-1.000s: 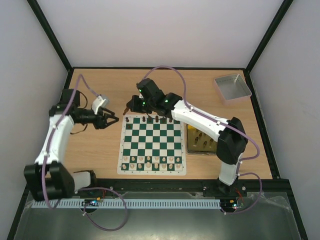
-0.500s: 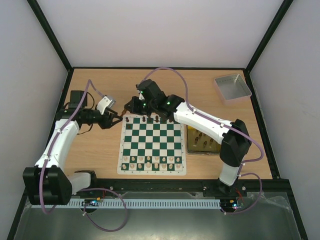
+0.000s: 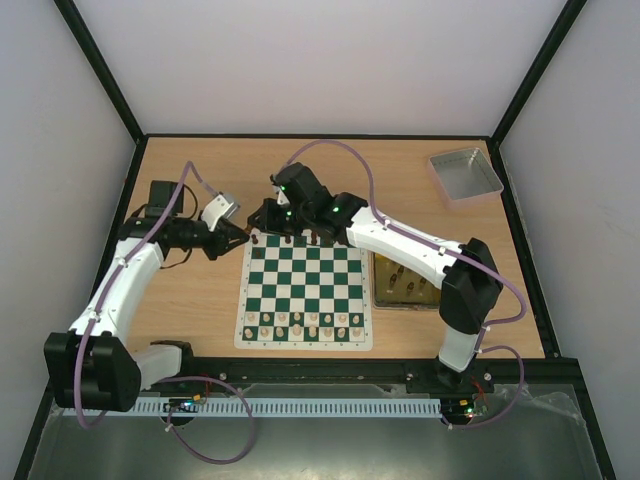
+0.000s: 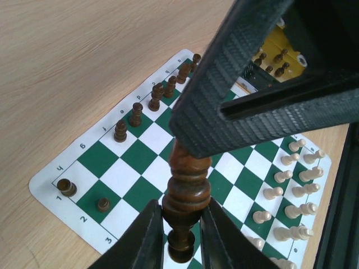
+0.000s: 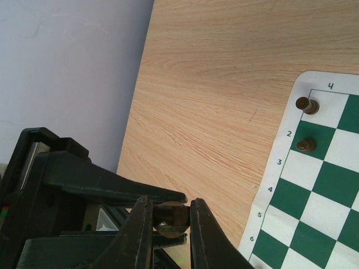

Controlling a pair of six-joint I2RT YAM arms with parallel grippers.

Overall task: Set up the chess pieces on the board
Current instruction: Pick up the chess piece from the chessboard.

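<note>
Grasping one dark chess piece (image 4: 185, 185) between them, the left end effector (image 4: 180, 208) is clenching its lower body while the right end effector (image 5: 170, 208) is pinching its top. They are holding it in the air above the far left corner of the board (image 3: 305, 283). More dark pieces (image 4: 136, 114) are standing along the board's far edge, and pale pieces (image 3: 305, 322) are lining its near edge.

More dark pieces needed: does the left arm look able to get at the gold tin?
Probably not: the right arm overhangs the tin, and the left gripper grips a dark piece.
</note>
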